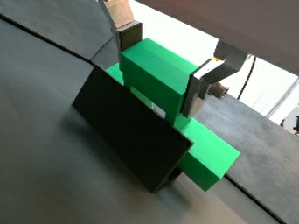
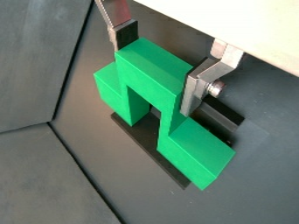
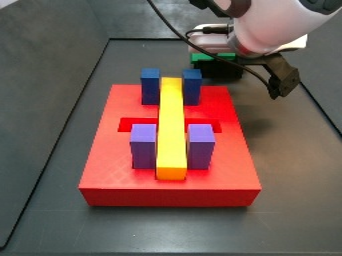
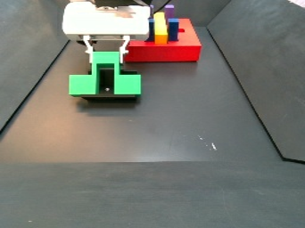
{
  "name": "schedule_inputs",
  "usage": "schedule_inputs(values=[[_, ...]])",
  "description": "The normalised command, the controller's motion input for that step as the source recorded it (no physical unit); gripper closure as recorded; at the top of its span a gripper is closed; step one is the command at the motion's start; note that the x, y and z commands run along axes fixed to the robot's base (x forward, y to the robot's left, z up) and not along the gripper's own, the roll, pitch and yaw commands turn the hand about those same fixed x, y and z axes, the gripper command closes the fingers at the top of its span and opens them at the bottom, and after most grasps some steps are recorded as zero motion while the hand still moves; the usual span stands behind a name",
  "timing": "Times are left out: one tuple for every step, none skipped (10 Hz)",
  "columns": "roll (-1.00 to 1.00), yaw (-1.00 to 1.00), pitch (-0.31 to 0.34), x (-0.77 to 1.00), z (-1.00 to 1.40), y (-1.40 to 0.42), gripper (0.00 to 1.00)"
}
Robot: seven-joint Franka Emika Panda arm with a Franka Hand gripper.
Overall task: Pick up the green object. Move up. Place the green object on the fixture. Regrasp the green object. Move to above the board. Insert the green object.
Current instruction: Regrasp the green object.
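The green object [image 1: 158, 74] is an arch-shaped block standing on edge against the black fixture [image 1: 128, 131], its lower arms resting on the fixture's base [image 2: 218, 115]. My gripper [image 1: 166, 63] straddles the block's raised middle [image 2: 146, 74], one silver finger [image 2: 201, 86] flat against one face and the dark pad of the opposite finger [image 2: 125, 37] at the other face. In a side view my gripper [image 4: 107, 53] stands over the green object [image 4: 105, 82] in front of the red board [image 4: 179, 52]. In a side view [image 3: 222, 71] the green object shows just behind the board, under my hand.
The red board [image 3: 107, 150] carries a long yellow bar [image 3: 171, 125], two blue blocks [image 3: 151, 85] and two purple blocks [image 3: 143, 145]. Dark floor surrounds it, with raised walls at the sides [image 4: 36, 80]. A cable hangs behind my wrist.
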Motion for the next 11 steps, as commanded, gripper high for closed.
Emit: schedule_inputs(values=[[0.00, 0.00, 0.000, 0.00, 0.00, 0.00, 1.00], [0.00, 0.00, 0.000, 0.00, 0.00, 0.00, 1.00], [0.00, 0.00, 0.000, 0.00, 0.00, 0.00, 1.00], [0.00, 0.00, 0.000, 0.00, 0.00, 0.00, 1.00], [0.00, 0.00, 0.000, 0.00, 0.00, 0.00, 1.00], [0.00, 0.00, 0.000, 0.00, 0.00, 0.00, 1.00], [0.00, 0.00, 0.000, 0.00, 0.00, 0.00, 1.00], [0.00, 0.00, 0.000, 0.00, 0.00, 0.00, 1.00], [0.00, 0.00, 0.000, 0.00, 0.00, 0.00, 1.00], [0.00, 0.00, 0.000, 0.00, 0.00, 0.00, 1.00], [0.00, 0.00, 0.000, 0.00, 0.00, 0.00, 1.00]])
